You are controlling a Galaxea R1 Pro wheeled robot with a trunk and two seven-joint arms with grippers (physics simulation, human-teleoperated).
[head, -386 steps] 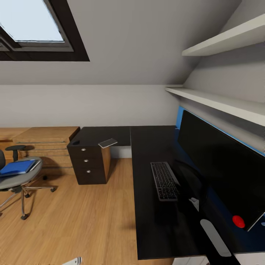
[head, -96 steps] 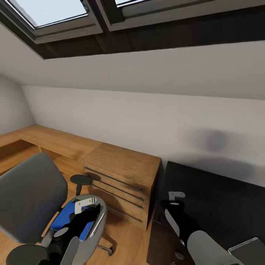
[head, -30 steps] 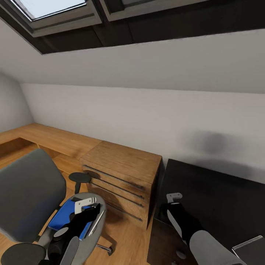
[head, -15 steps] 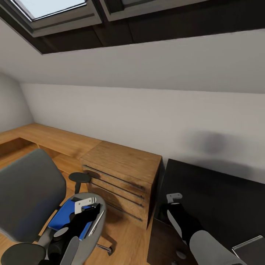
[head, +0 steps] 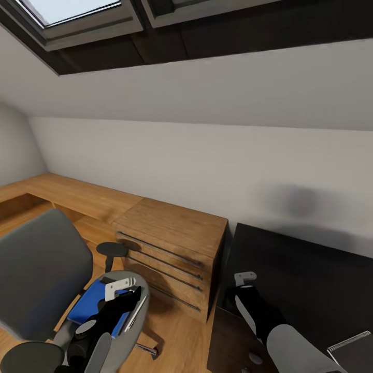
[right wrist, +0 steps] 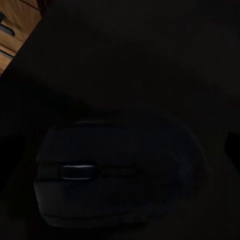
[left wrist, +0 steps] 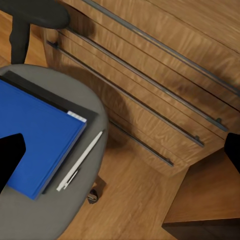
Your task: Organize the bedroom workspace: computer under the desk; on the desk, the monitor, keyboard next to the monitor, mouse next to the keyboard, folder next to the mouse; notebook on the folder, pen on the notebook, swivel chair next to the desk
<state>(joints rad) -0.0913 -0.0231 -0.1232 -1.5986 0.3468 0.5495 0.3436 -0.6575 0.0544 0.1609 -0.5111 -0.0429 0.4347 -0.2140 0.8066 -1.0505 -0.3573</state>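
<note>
1. The left claw [head: 118,290] hangs over the seat of the swivel chair [head: 41,269], its two dark fingertips [left wrist: 10,150] spread wide with nothing between them, so it is released
2. Directly beneath the left claw lies the folder [left wrist: 37,140], bright blue and flat on the grey seat; a darker flat sheet peeks out from under its edge on the cabinet side, though whether that is the notebook I cannot tell
3. A white pen [left wrist: 80,161] lies on the seat just beside the folder's edge, close to the seat rim
4. Beyond the left claw stands a low light-wood cabinet [head: 173,248] with thin metal rail handles, and a black round armrest [head: 112,249] of the chair sits between the two
5. The right claw [head: 244,280] hovers over the black desk [head: 311,280], near the desk's corner beside the cabinet
6. A dark mouse [right wrist: 120,172] rests on the desk right under the right claw; the scene is too dark to tell whether that claw is released or clenched
7. A thin grey notebook [head: 355,348] lies on the desk, off to the right claw's outer side, well apart from it
</note>
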